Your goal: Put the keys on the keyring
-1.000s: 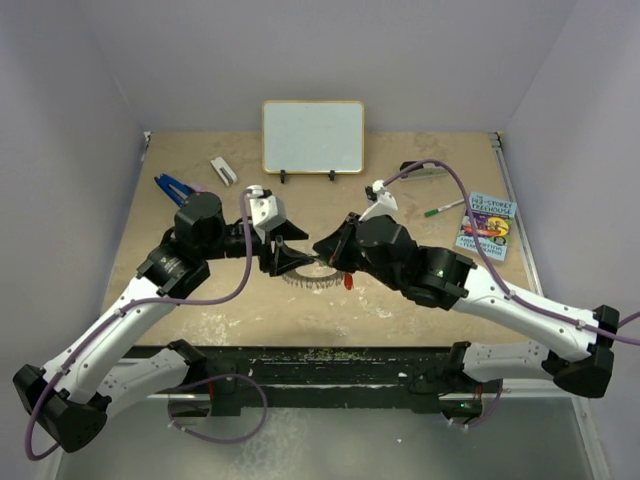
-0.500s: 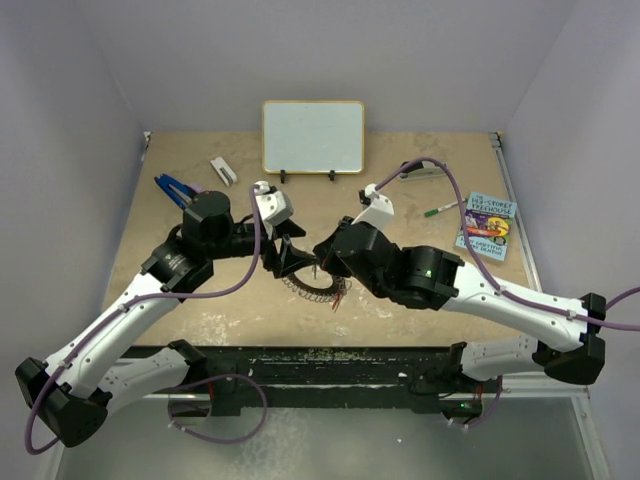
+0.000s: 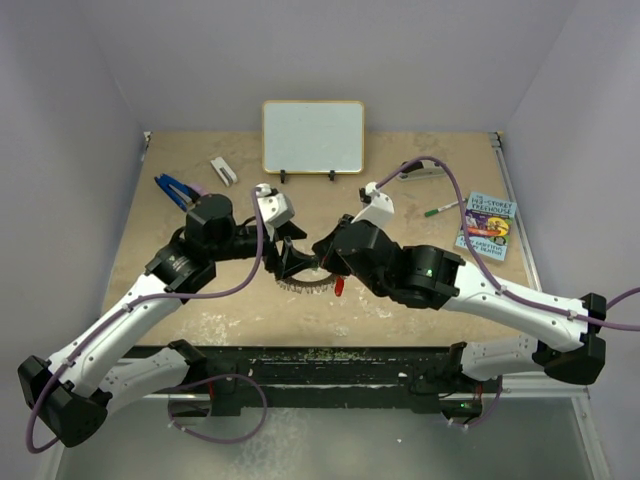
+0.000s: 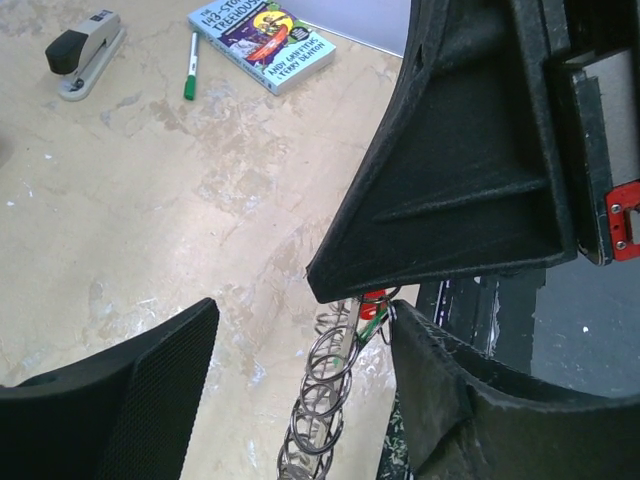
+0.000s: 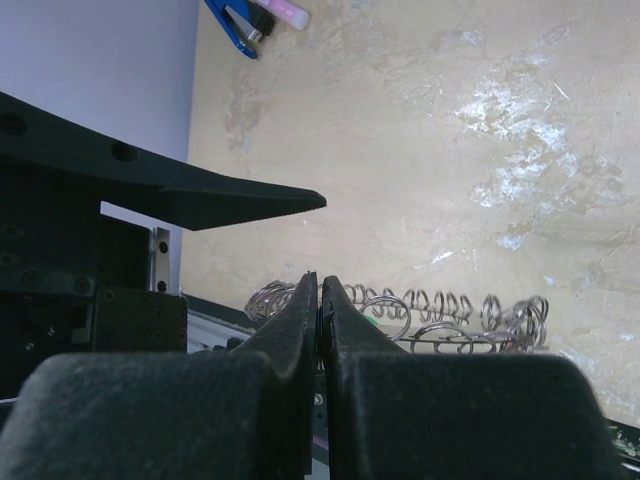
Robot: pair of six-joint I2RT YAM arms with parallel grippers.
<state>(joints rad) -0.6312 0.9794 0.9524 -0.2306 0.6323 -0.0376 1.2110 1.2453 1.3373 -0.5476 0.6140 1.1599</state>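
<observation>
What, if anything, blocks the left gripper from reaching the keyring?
Probably nothing, so yes: the left gripper has its open fingers either side of the keyring, apart from it. The shut right gripper seems to hold only its upper end.

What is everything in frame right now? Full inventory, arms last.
keyring: 1, silver with a fringe of small rings, table centre
red key: 1, red head, at the ring's edge
green key: 1, green head, next to the red key
whiteboard: 1, white, back centre on a stand
book: 1, blue cover, right side
pen: 1, green cap, left of the book
stapler: 1, grey and black, back right
blue-handled tool: 1, back left
small white object: 1, beside the tool
table: 1, beige
left pincer: 1, black, open around the ring
right pincer: 1, black, shut, above the keys
</observation>
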